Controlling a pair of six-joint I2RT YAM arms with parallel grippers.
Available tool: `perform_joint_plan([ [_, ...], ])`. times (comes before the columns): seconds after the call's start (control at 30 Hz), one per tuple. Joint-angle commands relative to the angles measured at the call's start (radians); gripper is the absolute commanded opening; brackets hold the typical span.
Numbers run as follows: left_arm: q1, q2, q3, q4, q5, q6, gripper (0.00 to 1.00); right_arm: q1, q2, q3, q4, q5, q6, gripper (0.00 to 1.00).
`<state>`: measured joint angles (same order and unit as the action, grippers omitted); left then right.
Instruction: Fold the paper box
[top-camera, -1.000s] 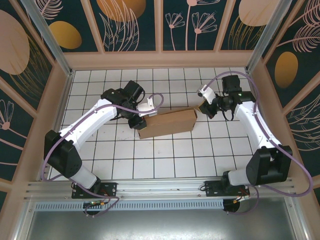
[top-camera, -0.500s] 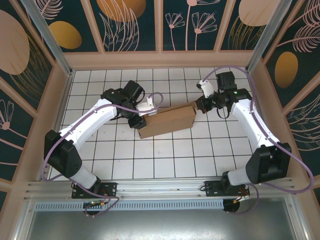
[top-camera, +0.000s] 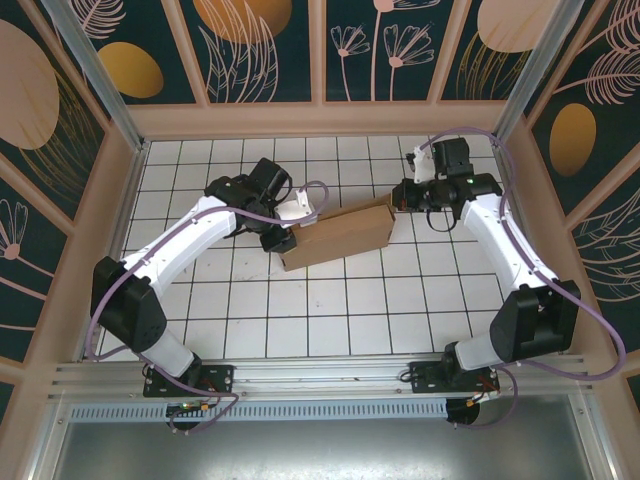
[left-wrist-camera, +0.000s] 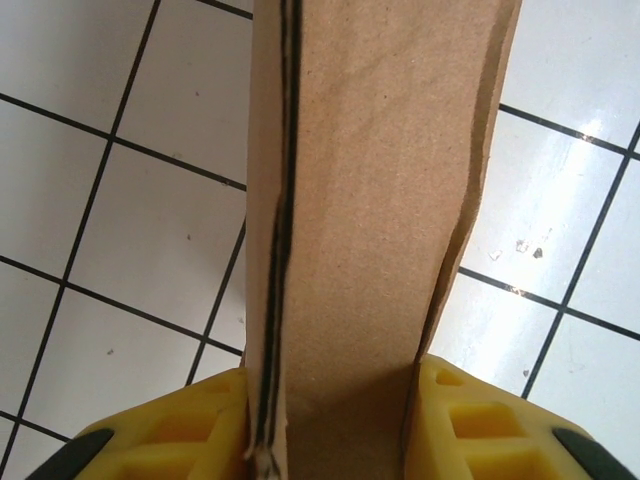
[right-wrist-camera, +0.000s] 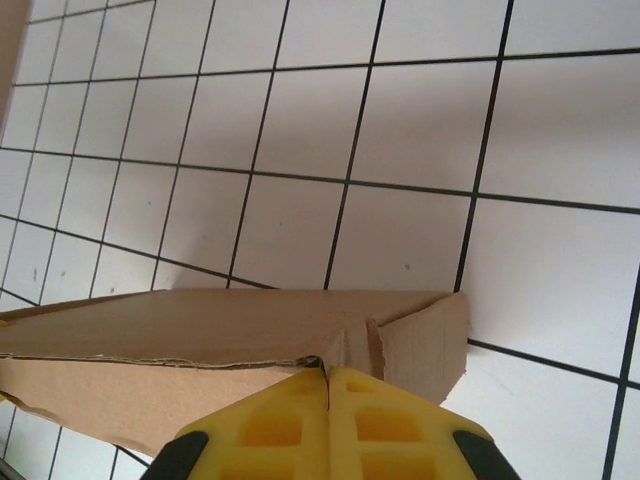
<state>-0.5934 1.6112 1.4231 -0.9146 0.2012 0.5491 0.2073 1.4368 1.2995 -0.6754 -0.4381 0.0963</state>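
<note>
White tiled surface (top-camera: 330, 320) within patterned walls | cardboard box (top-camera: 338, 235) lies slanted at frame centre, its right end nearer the top | left tool (left-wrist-camera: 335, 440) partly open, clamping the box's left end | right tool (right-wrist-camera: 328, 400) fully closed, tips against the box's right end

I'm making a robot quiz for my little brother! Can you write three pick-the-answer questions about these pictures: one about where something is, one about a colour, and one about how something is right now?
1. Where is the paper box?
A) on the tiled table
B) on a shelf
C) inside a drawer

2. What colour are the left end effector's fingers?
A) blue
B) yellow
C) red

3. What is the left end effector doing?
A) open above bare tiles
B) holding a cup
C) shut on the paper box

Answers: 1 A, it lies on the white tiles; 2 B, the left wrist view shows yellow fingers; 3 C, one finger presses each side of the cardboard.
</note>
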Motion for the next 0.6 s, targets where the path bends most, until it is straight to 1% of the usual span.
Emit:
perform_joint_plan([
  [0.0, -0.005, 0.06, -0.031, -0.005, -0.019, 0.063, 0.31, 0.002, -0.037, -0.012, 0.087, -0.069, -0.01, 0.0],
  [0.07, -0.004, 0.059, -0.019, -0.007, 0.012, 0.056, 0.31, 0.002, -0.048, -0.031, 0.085, -0.051, -0.071, 0.0],
  [0.17, -0.004, 0.056, -0.006, -0.002, 0.065, 0.051, 0.3, 0.001, -0.042, -0.039, 0.067, -0.021, -0.114, 0.0],
  [0.23, -0.003, 0.058, -0.004, 0.001, 0.085, 0.049, 0.29, 0.001, -0.042, -0.049, 0.076, -0.031, -0.138, 0.01],
  [0.3, -0.004, 0.067, -0.005, 0.002, 0.087, 0.045, 0.29, 0.003, -0.047, -0.068, 0.103, -0.042, -0.149, 0.13],
  [0.33, -0.005, 0.073, -0.004, 0.0, 0.082, 0.044, 0.3, 0.002, -0.053, -0.08, 0.121, -0.047, -0.153, 0.22],
  [0.4, -0.004, 0.083, -0.002, -0.003, 0.08, 0.049, 0.3, 0.001, -0.06, -0.104, 0.155, -0.068, -0.181, 0.36],
  [0.47, -0.004, 0.086, -0.005, -0.004, 0.078, 0.054, 0.3, 0.002, -0.068, -0.128, 0.179, -0.071, -0.207, 0.4],
  [0.57, -0.004, 0.092, -0.003, -0.008, 0.082, 0.055, 0.3, 0.002, -0.072, -0.146, 0.19, -0.095, -0.278, 0.41],
])
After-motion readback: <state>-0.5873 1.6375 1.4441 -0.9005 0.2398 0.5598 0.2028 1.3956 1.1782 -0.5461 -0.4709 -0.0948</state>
